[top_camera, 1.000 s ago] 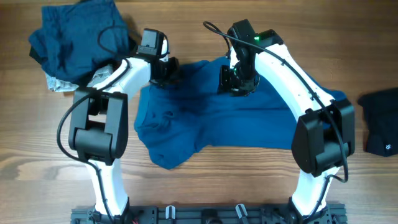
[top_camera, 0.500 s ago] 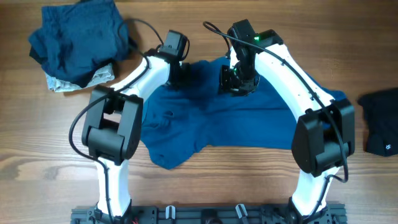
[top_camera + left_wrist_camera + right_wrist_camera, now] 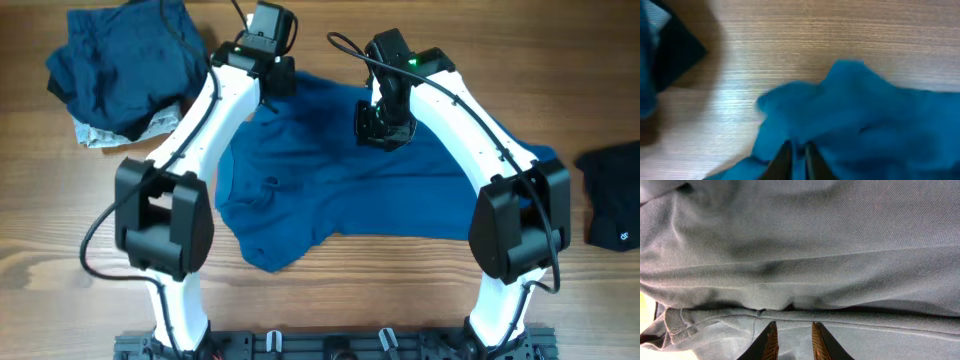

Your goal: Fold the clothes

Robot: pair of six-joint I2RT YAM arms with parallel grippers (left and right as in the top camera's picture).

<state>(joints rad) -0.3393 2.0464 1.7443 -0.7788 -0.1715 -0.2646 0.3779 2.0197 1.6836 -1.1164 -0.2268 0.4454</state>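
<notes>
Well, my left claw (image 3: 797, 146) is nearly closed, pinching the far left edge of the medium-blue shirt (image 3: 340, 190), which lies spread across the middle of the wooden table (image 3: 400, 290). My right claw (image 3: 794, 326) stands narrow, above the shirt's far middle; whether it grips cloth I cannot tell.

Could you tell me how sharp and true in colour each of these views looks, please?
Left wrist: smeared with blur, the blue shirt soft-edged. Right wrist: sharp, weave visible, but the shirt looks greyish. Overhead: crisp and evenly lit, no glare.
</notes>
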